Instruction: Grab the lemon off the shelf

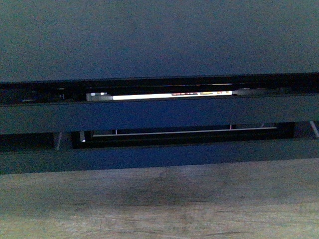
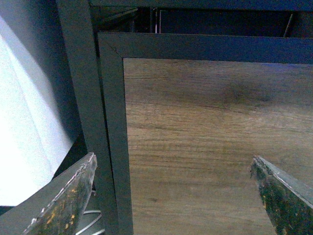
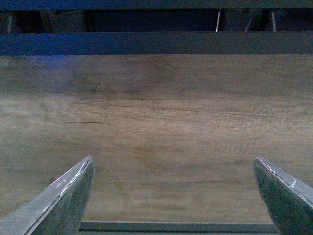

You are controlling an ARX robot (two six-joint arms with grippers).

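Note:
The lemon is out of view in all three frames. The shelf fills each view from close up: its wood-grain front panel under dark rails in the front view. In the left wrist view the panel is framed by a black post. My left gripper is open, its fingers spread wide before the panel's left corner with nothing between them. In the right wrist view the panel lies under a dark rail. My right gripper is open and empty, facing the panel.
A bright white surface lies beside the shelf's post in the left wrist view. Through a narrow slot between the rails, a lit strip with small coloured marks shows in the front view. A dark panel fills the top of the front view.

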